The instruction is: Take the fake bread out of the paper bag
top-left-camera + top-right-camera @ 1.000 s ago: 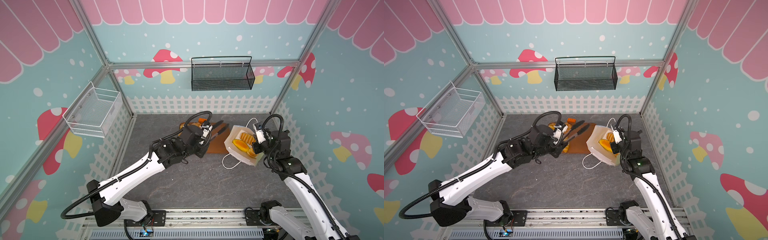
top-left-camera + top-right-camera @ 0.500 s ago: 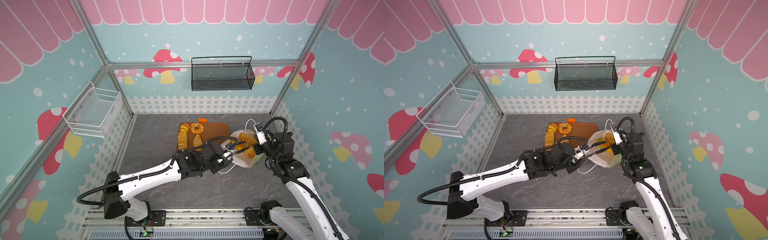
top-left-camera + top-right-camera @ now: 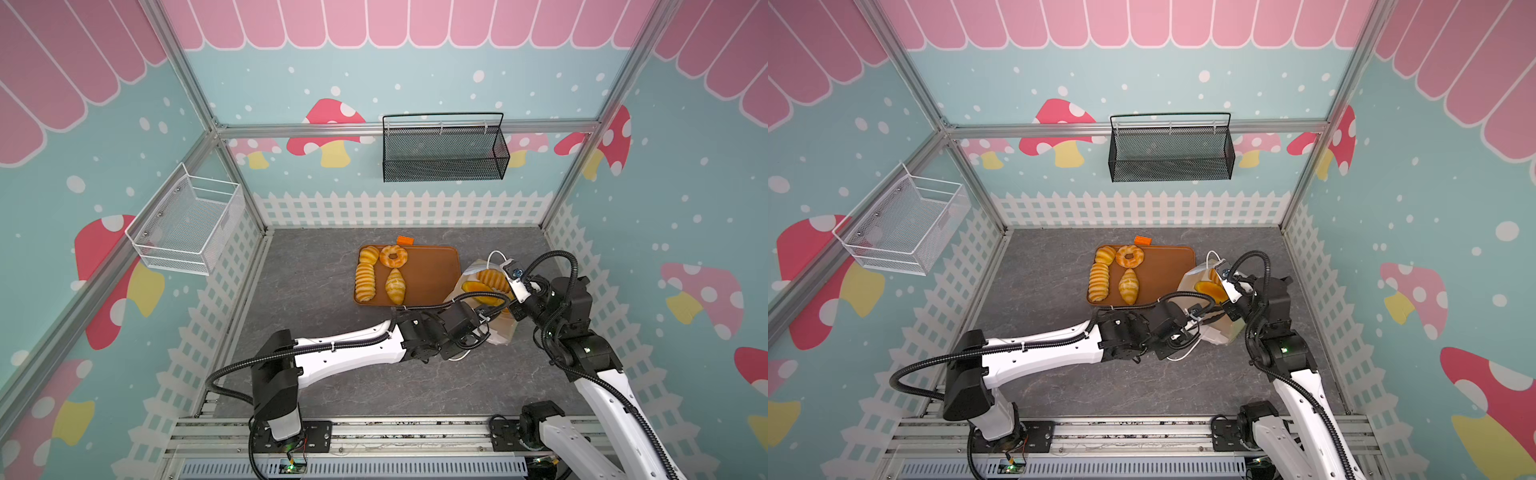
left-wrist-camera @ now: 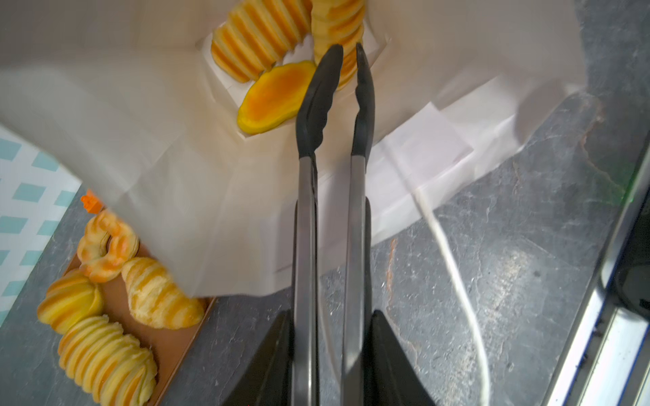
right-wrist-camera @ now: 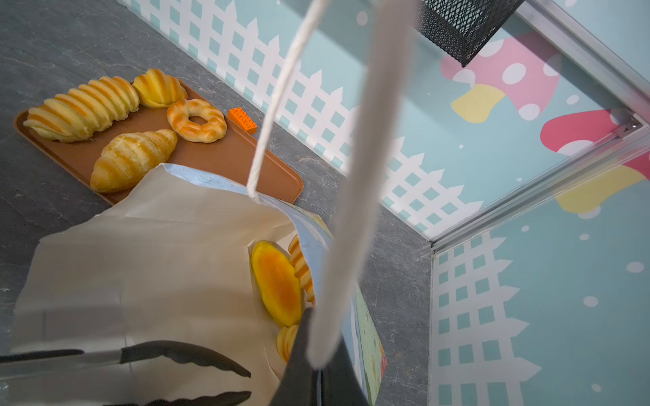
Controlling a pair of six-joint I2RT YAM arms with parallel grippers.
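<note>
The paper bag (image 3: 503, 332) is leaned beside the tray (image 3: 432, 274), near the right fence (image 3: 561, 232); open bench (image 3: 374, 395) is seen in front. Its long side is pointed mouth-first at the left arm (image 3: 349, 353), fake bread (image 4: 278, 95) inside. Tongs (image 4: 306, 218) are clenched by left fingers (image 4: 267, 362), its cord handle (image 5: 355, 211) by right fingers (image 5: 299, 379).

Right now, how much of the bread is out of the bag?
Done: four pastries lie on the tray. In hand: the left tool holds tongs in the paper bag, which the right tool grips by its cord handle. Left: three pastries inside.
</note>
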